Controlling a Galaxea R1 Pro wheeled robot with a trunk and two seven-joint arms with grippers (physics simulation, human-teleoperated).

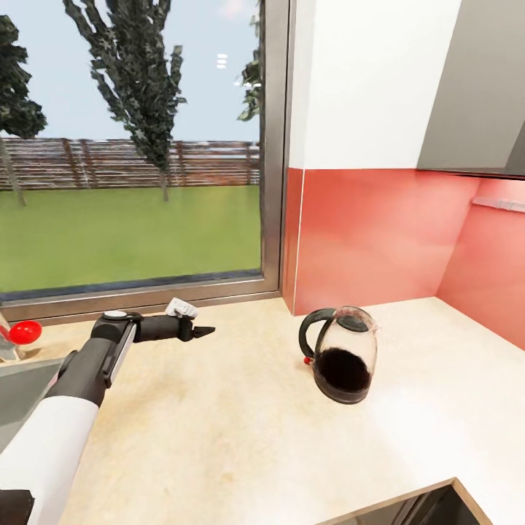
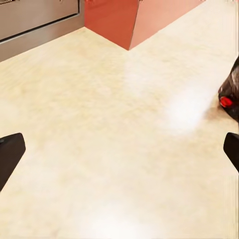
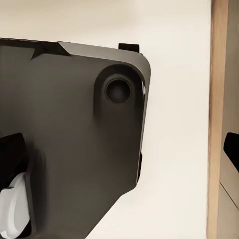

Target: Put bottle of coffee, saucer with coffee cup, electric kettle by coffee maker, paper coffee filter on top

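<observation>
— Starting nearest, what is the left arm doing?

— It reaches forward over the countertop [image 1: 219, 430], and the left gripper [image 1: 206, 332] hangs just above bare worktop. In the left wrist view its fingertips [image 2: 10, 154] sit at opposite edges of the picture, so the fingers are spread wide and hold nothing.

— And the electric kettle [image 1: 341, 355]?

— Upright on the countertop, to the right of that gripper and apart from it, handle turned toward the arm. I'd judge that is why the hand is level and splayed — it is lined up to close on the handle. The kettle's red button [image 2: 226, 101] shows at the edge of the left wrist view.

— The right gripper?

— Its fingertips [image 3: 11, 149] also stand wide apart, empty, before a dark rounded panel [image 3: 69, 139] I cannot identify.

— Farther back?

— The red backsplash [image 1: 372, 233], and a window [image 1: 131, 146] onto lawn.
</observation>
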